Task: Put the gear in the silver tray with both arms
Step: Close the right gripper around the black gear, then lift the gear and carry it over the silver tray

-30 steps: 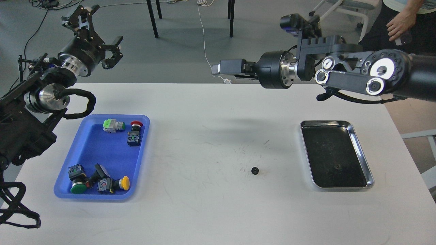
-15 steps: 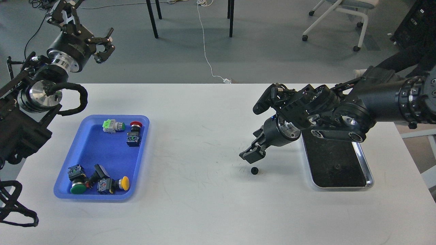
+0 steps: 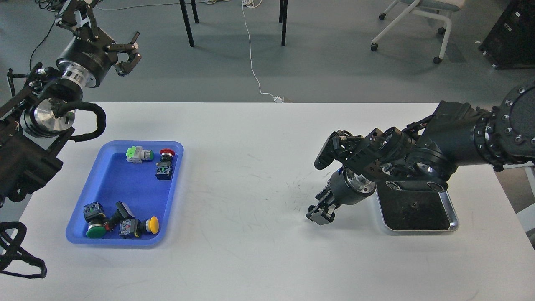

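My right gripper [image 3: 318, 214] is down at the table surface, just left of the silver tray [image 3: 454, 211], at the spot where the small black gear lay. The gear cannot be told apart from the dark fingertips. I cannot tell whether the fingers are closed on it. The silver tray lies at the right, partly covered by my right arm; a small dark gear-like piece [image 3: 413, 205] rests on its dark bottom. My left gripper [image 3: 125, 53] is open and empty, raised high beyond the table's far left corner.
A blue plastic tray [image 3: 108, 184] at the left holds several push-button switches. The white table [image 3: 234, 184] shows scuff marks in the middle. A chair and table legs stand on the floor beyond the far edge.
My right arm dropped from high above the table to the gear: its gripper went from well away from the gear to covering it. The left arm barely moved.
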`<action>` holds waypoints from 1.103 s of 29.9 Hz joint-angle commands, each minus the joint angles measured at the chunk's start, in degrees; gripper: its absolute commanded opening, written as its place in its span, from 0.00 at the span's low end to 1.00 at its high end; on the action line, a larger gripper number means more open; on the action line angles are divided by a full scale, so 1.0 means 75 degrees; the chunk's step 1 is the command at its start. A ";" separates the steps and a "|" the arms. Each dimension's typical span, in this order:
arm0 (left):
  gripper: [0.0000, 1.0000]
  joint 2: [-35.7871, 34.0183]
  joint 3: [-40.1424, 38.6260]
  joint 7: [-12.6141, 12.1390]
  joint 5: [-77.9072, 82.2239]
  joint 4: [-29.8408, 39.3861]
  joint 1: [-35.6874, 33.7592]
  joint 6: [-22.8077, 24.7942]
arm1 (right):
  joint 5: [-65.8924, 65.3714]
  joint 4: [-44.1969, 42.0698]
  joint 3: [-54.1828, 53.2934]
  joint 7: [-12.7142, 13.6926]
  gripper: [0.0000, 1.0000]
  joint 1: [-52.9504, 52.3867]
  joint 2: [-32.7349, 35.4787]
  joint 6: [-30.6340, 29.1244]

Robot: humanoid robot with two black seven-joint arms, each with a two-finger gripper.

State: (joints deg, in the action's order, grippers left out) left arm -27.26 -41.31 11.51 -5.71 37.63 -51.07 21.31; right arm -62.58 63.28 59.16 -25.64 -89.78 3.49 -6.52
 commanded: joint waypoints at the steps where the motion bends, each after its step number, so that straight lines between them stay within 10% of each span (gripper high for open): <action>1: 0.98 0.0001 0.0012 0.0000 0.0000 -0.0001 0.0000 0.0007 | 0.0024 -0.0058 -0.0012 0.0032 0.59 0.0147 -0.0113 0.0095; 12: 0.98 -0.0010 0.0012 0.0000 0.0011 -0.0001 0.0000 0.0007 | 0.0035 -0.0316 -0.0024 0.0196 0.49 0.0264 -0.0406 0.0166; 20: 0.98 -0.0127 0.0012 0.0012 0.0000 -0.0001 0.0000 0.0007 | 0.0024 -0.0246 0.0034 0.0184 0.22 0.0147 -0.0418 0.0166; 33: 0.98 -0.0327 0.0000 0.0000 0.0000 -0.0001 0.0000 0.0018 | -0.0035 -0.0210 0.0046 0.0114 0.18 -0.0496 0.0049 0.0166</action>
State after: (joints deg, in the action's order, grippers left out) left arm -29.22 -41.27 11.56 -5.71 37.61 -51.06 21.36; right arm -62.77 61.75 59.64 -24.75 -91.49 1.48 -5.35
